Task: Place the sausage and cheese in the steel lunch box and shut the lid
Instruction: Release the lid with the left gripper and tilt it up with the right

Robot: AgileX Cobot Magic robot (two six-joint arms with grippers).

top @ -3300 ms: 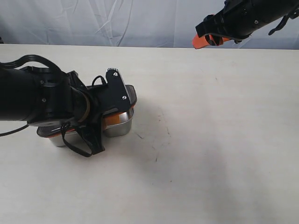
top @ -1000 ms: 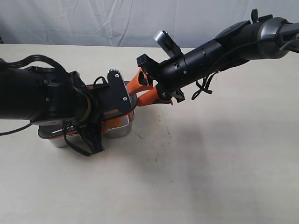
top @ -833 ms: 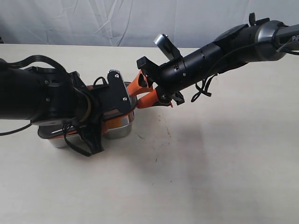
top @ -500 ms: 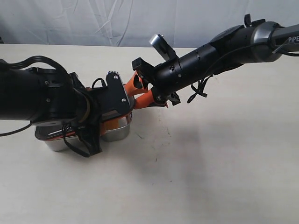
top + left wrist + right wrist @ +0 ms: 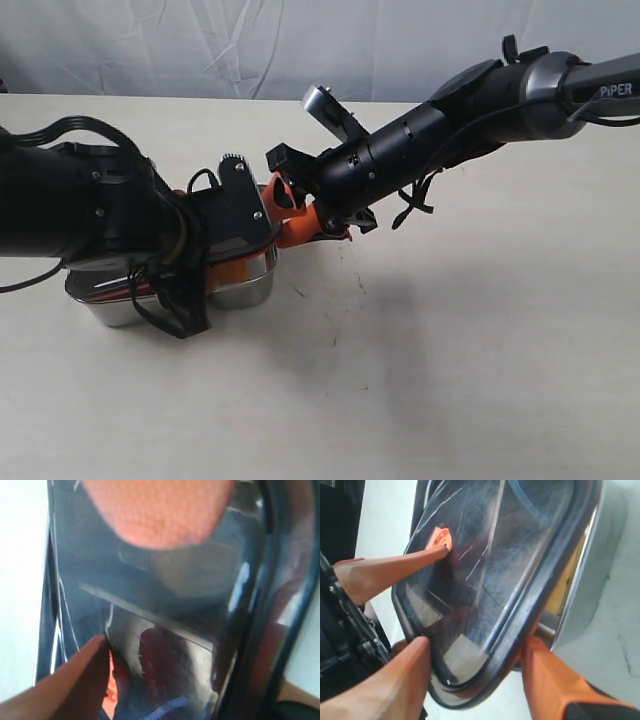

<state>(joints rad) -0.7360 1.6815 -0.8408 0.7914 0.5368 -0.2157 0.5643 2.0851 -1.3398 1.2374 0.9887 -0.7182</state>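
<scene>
Right gripper (image 5: pixel 476 647): has swung in, jaws spread, lid (image 5: pixel 485 555) corner between them | Left gripper (image 5: pixel 130 587): splayed, fingers (image 5: pixel 160 510) pressing lid top | steel lunch box (image 5: pixel 245 290): beneath lid; not closed.

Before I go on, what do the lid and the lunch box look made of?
The lid looks like dark smoky translucent plastic, glossy with fine scratches; shapes show through it. The steel lunch box has bright, mirror-like walls that catch the light, so most likely polished stainless steel.
</scene>
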